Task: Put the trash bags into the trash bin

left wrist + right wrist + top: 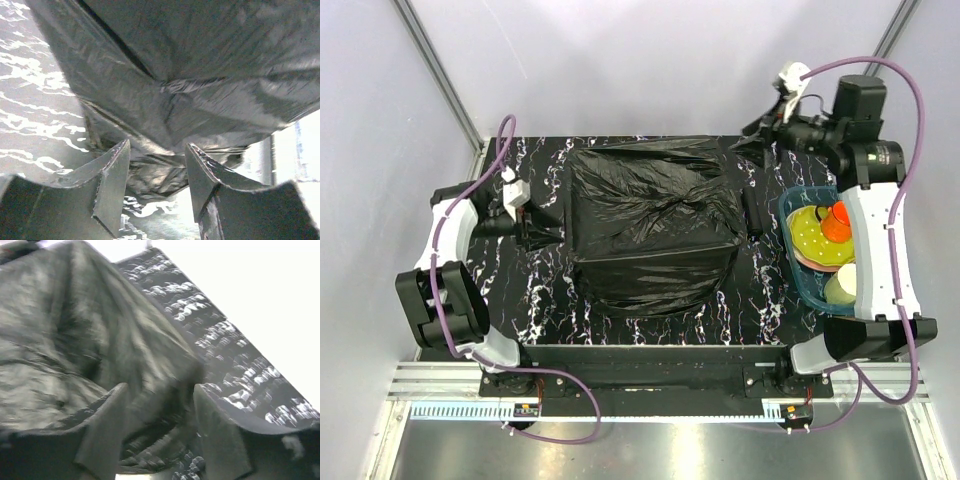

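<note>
Two sets of fingers, both spread. The left fingers [112,170] stand apart with a wrinkled fold of the trash bag [650,225] hanging in the gap and just past the tips, and it doesn't look pinched. The right fingers [107,415] are apart too, with glossy film bunched between them, but that view is blurry so I can't tell if either one touches it. The bag sits between the two pairs, draped over a boxy lump mid-worktop [545,300] — whatever's underneath is fully covered. Left fingers are at its left edge, right fingers at its far right corner. Nearer than the right fingers, beside the bag, sits a blue tray [798,192] holding a yellow plate [817,238] and an orange cup [837,222].
</note>
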You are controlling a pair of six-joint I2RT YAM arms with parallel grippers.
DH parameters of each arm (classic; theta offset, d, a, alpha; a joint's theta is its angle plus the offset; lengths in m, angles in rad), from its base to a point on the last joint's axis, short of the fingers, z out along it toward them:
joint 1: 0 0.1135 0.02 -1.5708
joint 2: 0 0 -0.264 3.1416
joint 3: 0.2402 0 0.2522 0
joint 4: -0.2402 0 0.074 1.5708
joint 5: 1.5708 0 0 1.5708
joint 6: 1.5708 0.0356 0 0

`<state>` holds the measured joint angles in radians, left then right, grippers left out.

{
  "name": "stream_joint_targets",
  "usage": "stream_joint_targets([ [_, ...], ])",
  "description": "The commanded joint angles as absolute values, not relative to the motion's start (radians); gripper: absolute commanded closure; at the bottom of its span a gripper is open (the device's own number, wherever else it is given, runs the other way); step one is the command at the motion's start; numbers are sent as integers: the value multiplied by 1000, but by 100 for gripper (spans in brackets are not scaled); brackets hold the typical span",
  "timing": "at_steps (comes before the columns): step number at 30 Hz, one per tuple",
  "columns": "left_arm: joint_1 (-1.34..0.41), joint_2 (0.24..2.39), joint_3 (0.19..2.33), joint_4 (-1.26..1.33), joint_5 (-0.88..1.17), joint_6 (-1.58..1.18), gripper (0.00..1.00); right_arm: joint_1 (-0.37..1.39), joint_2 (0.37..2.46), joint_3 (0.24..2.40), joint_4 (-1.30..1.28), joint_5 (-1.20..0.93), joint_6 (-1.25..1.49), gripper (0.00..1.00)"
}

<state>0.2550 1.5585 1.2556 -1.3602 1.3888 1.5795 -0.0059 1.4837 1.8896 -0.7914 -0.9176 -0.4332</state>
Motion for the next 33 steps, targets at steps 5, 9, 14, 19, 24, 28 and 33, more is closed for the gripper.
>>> stream_joint_targets([
  [5, 157, 1369, 1169, -731, 1105, 533, 48, 348, 1538, 2032, -952, -859, -405, 53],
  [9, 176, 1338, 1141, -681, 1135, 431, 44, 477, 1600, 2068, -1092, -743, -500, 57],
  [14, 178, 1241, 1057, -530, 1132, 289, 39, 571, 1660, 1956, -1103, -554, -612, 55],
  [19, 176, 1143, 983, -385, 1115, 198, 37, 643, 1729, 1849, -1017, -465, -669, 51],
  [24, 179, 1124, 986, -403, 1092, 192, 35, 664, 1810, 1801, -994, -433, -689, 35],
  [28, 183, 1115, 983, -393, 1091, 172, 34, 666, 1868, 1781, -986, -433, -686, 26],
  [33, 183, 1112, 977, -382, 1089, 153, 34, 666, 1930, 1760, -966, -434, -686, 24],
])
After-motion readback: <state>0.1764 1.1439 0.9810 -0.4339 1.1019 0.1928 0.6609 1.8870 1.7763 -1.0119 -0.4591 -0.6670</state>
